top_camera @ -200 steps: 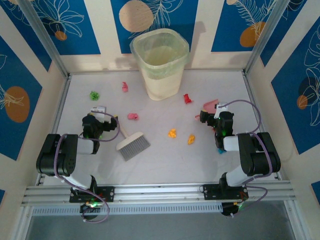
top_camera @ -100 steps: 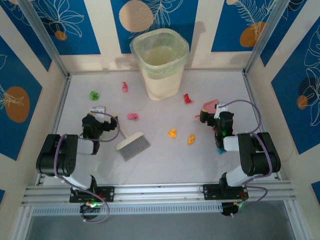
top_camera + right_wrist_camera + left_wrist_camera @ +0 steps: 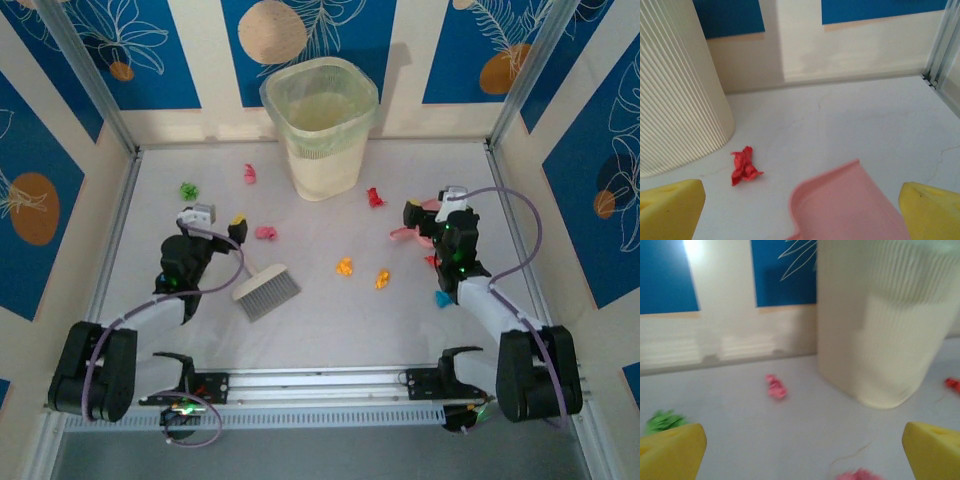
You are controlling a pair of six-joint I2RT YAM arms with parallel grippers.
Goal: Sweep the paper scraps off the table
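Paper scraps lie scattered on the table point(image 3: 320, 320): a green scrap point(image 3: 188, 190), a pink scrap point(image 3: 250, 174), another pink scrap point(image 3: 265, 233), two red scraps point(image 3: 375, 196), two orange scraps point(image 3: 344, 266) and a cyan scrap point(image 3: 441, 298). My left gripper point(image 3: 220, 222) stands open just left of the brush's handle, holding nothing; its wrist view has a pink scrap point(image 3: 775, 387) and a green scrap point(image 3: 662, 420) ahead of the gripper point(image 3: 802, 452). My right gripper point(image 3: 430, 207) is open over the pink dustpan point(image 3: 412, 213). Between its pads lies the dustpan point(image 3: 855, 205), with a red scrap point(image 3: 745, 165) to the left.
A grey-bristled brush point(image 3: 267, 291) lies loose on the table right of my left gripper. A tall cream ribbed bin point(image 3: 320, 125) stands at the back centre. Aluminium rails point(image 3: 320, 380) edge the table, and patterned walls close in on three sides.
Both arms have stretched forward from their bases. The left gripper moved up beside the brush handle; the right gripper rose higher over the dustpan. The brush and scraps stayed put.
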